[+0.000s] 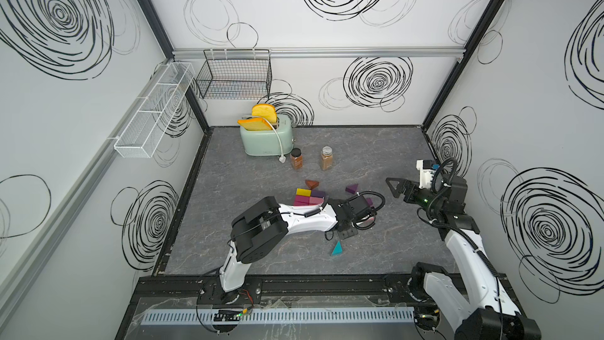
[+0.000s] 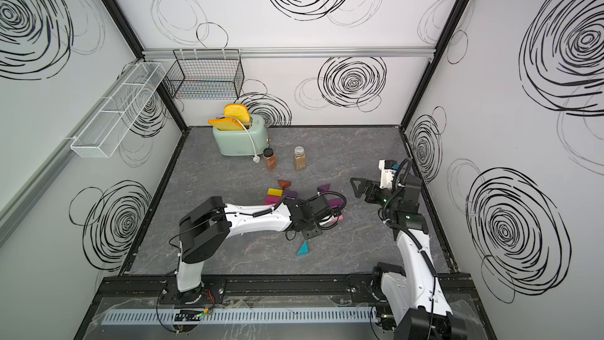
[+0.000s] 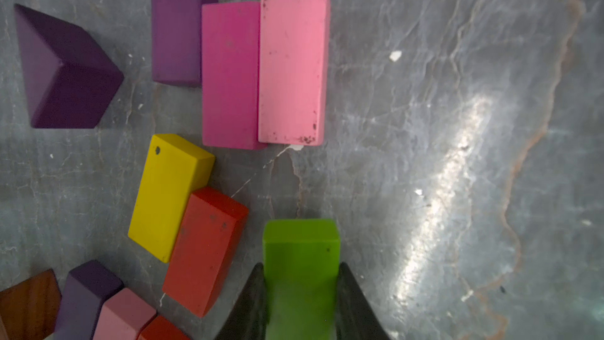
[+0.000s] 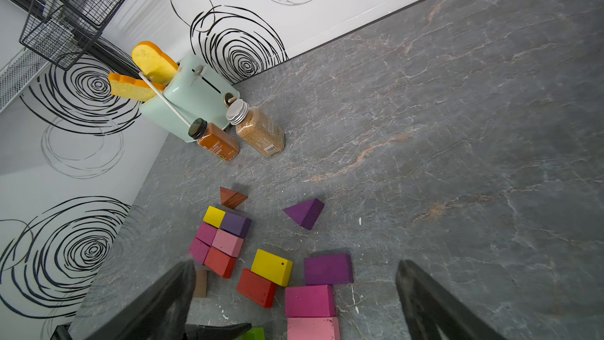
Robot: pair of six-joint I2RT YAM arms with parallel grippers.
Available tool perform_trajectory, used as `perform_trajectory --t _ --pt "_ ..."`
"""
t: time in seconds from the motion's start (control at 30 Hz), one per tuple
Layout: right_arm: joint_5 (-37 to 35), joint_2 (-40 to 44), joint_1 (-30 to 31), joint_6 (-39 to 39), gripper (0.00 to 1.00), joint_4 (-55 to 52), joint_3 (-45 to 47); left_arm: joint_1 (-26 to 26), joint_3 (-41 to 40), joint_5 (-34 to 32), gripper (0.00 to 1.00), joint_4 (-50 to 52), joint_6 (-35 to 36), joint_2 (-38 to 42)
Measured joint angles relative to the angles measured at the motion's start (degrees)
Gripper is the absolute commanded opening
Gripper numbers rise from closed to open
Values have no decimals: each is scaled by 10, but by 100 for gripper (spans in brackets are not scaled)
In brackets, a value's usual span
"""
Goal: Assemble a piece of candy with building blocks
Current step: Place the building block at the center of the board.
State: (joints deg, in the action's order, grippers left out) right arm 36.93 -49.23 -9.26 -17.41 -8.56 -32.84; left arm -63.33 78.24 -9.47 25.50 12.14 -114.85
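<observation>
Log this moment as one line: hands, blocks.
left hand: shut on green block | right hand: open, empty | pink block: flush against magenta block

A toaster stands near the worktop's back left corner, bread slices in its slots. A jar stands just before its right end, a second jar beside that to the right. Before the jars, mid-worktop, lies a cluster of blocks: one wedge at its back, another wedge to its right, a third wedge apart, nearer the front edge.
</observation>
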Motion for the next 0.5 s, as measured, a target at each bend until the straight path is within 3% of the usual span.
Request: perform_trajectory --t 0.17,0.27,0.5 --pt "2 -8 0 0 99 5 2 1 12 0 22 0 25 -9" --pt "2 -11 -1 0 99 6 2 1 17 0 37 -1 28 -10" --pt "2 -15 -3 2 99 9 2 1 21 2 50 0 31 -10"
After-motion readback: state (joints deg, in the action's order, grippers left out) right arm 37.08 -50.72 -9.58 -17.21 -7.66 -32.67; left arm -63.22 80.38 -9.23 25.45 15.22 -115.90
